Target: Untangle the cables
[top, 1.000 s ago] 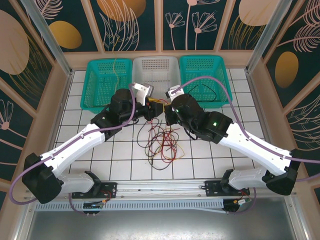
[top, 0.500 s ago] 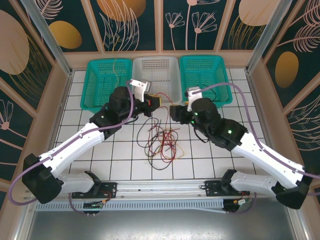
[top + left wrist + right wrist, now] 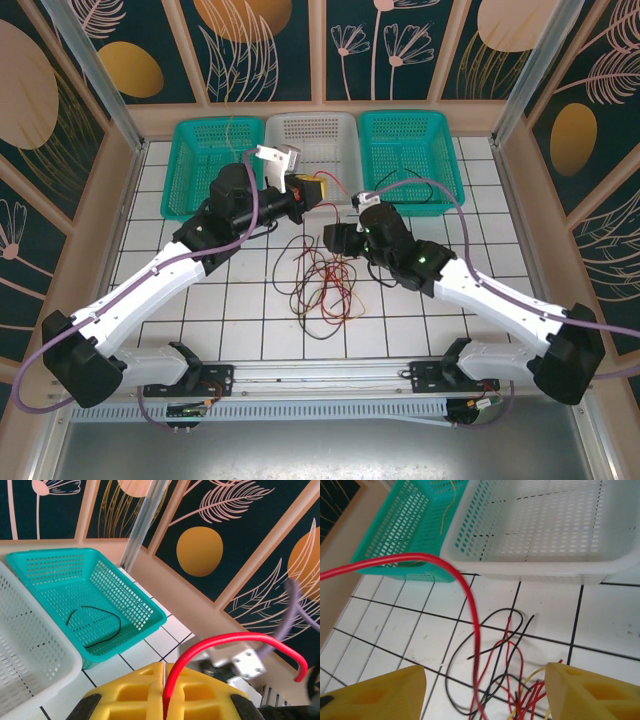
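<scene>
The left gripper [image 3: 164, 671] is seen closed, its yellow fingers [image 3: 200, 695] pressed together on a red cable [image 3: 225, 639], which rises from between them and arches over to the right in the left wrist view. From above, this gripper is held over the front part of the white basket [image 3: 312, 130]. The right gripper [image 3: 485, 670] is held near it, lower and to the right, with its jaws standing wide apart; the red cable is seen curving down between its fingers [image 3: 375, 695] without being clamped. The tangle of cables [image 3: 322, 285], red, black and yellow, is spread on the tiles between the two arms, just below both grippers. A single black cable [image 3: 95, 626] is laid in the right teal basket [image 3: 375, 125], and a yellow cable [image 3: 447, 505] is seen in the left teal basket [image 3: 180, 180].
</scene>
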Tool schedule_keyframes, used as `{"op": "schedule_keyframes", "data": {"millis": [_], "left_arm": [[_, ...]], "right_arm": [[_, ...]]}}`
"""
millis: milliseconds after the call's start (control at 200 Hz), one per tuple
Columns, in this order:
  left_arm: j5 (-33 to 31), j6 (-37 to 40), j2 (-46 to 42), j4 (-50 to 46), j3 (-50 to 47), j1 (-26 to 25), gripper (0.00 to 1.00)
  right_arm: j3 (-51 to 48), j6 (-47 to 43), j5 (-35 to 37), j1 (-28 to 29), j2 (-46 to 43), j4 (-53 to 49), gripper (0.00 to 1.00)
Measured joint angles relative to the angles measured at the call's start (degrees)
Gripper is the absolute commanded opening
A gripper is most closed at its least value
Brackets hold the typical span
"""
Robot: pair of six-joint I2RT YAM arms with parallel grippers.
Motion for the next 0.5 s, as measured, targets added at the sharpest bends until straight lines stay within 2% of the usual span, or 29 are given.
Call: {"op": "schedule_keyframes", "data": {"millis": [150,265,501], "left_arm": [[0.5,-0.4,-0.1,-0.2,1.6,0.1,0.00],[0.7,-1.1,-0.5,-0.5,3.5,0.7,0.00],[2.5,-3.8,-0.9,-0.4,9.3,1.6,0.00]], "right_arm": [[-1.7,1.8,0.2,-2.0,2.3,4.1,0.28],[-4.8,3.5,-0.2,-2.1,3.0,6.9,0.24],[-11.5,6.6,-1.4,-2.3,3.5,11.2,0.23]]}}
